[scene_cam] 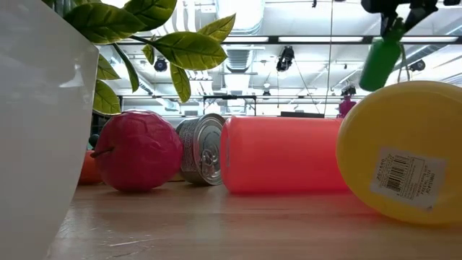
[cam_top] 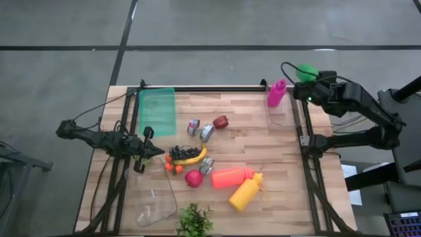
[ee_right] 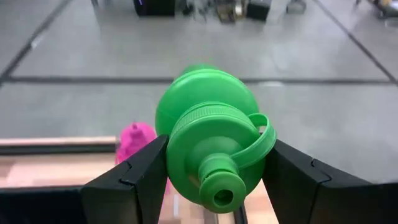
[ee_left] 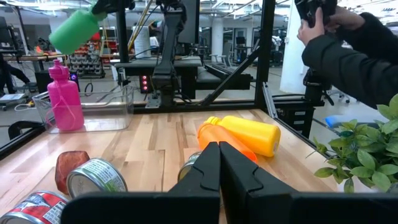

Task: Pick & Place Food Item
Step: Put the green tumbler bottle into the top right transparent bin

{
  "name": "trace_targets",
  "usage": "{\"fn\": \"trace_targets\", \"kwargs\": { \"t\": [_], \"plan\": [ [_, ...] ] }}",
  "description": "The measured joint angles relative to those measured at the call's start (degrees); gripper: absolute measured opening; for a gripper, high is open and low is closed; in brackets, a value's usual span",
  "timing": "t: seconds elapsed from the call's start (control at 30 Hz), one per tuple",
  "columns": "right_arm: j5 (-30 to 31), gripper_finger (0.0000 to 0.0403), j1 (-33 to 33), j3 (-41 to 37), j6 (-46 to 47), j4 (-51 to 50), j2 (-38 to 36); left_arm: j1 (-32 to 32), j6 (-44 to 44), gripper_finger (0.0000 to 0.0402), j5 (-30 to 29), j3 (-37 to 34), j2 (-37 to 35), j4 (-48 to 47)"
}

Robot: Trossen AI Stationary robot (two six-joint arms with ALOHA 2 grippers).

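Right claw (ee_right: 211, 180) is gripping a green bottle (ee_right: 208, 137) by its sides, holding it high above the tabletop's (cam_top: 276, 151) far right corner near the pink bottle (cam_top: 276, 93), apparently for placing in the clear bin (cam_top: 284, 116), while the left claw (ee_left: 219, 163) is resting shut and empty.

The wooden table (cam_top: 276, 164) carries cans (cam_top: 206, 133), red bottle (cam_top: 230, 176), yellow bottle (cam_top: 246, 193), banana (cam_top: 191, 159) and grapes (cam_top: 181, 152).

Bright, even light from the ceiling strips (scene_cam: 303, 37) washes my worktop (cam_top: 263, 141), casting only soft shadows, while the low view blurs the white pot (scene_cam: 32, 137) and yellow bottle (scene_cam: 404, 152) up close, and my wrist view softens the green bottle (ee_right: 211, 140).
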Motion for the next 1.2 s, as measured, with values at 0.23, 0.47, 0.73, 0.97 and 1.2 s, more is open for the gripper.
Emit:
{"fn": "trace_targets", "kwargs": {
  "t": [0.23, 0.47, 0.73, 0.97, 1.2],
  "plan": [
    [-9.71, 0.0212, -8.31, 0.00, -6.47, 2.55, 0.15, 0.02, 0.00, 0.0000, 0.00, 0.02, -0.02, 0.00],
    [-19.76, 0.0212, -19.48, 4.10, -15.86, 3.91, 3.81, 0.00, 0.00, 0.0000, 0.00, 0.02, -0.01, 0.01],
    [-31.27, 0.0212, -31.93, 12.44, -27.58, 3.80, 11.90, 0.00, 0.00, 0.0000, -0.02, 0.02, 0.00, 0.01],
    [-39.43, 0.0212, -39.93, 19.68, -31.49, -0.58, 19.51, 0.01, 0.00, 0.0000, 0.00, 0.00, -0.02, 0.01],
    [-42.03, 0.0212, -40.78, 19.09, -30.97, 0.32, 17.84, 0.00, 0.00, 0.0000, 0.00, 0.02, 0.00, 0.00]
  ]
}}
